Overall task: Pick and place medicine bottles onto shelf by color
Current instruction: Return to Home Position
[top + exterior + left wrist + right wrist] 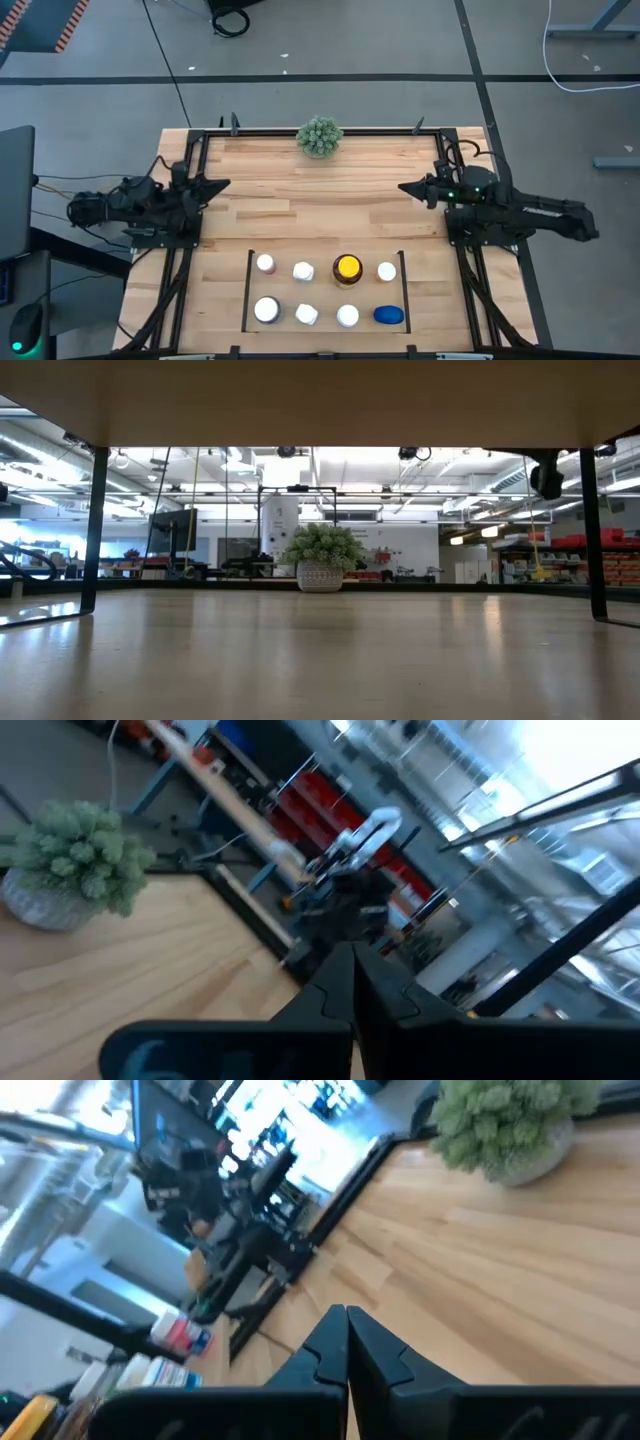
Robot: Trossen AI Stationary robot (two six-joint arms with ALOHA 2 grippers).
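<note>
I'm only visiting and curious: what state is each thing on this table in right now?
Left gripper: fingers shut, empty.
Right gripper: fingers shut, empty.
Medicine bottles: eight, in two rows inside the shelf.
Shelf: holds all eight bottles.
Plant: upright at the far edge.

A green spiky plant ball [319, 137] in a pale pot sits mid far edge of the wooden table [320, 205].

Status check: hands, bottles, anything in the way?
Left hand shut, empty, at left edge. Right hand shut, empty, at right edge. Eight bottles in the shelf, two rows. Nothing in the way; plant at far edge.
</note>
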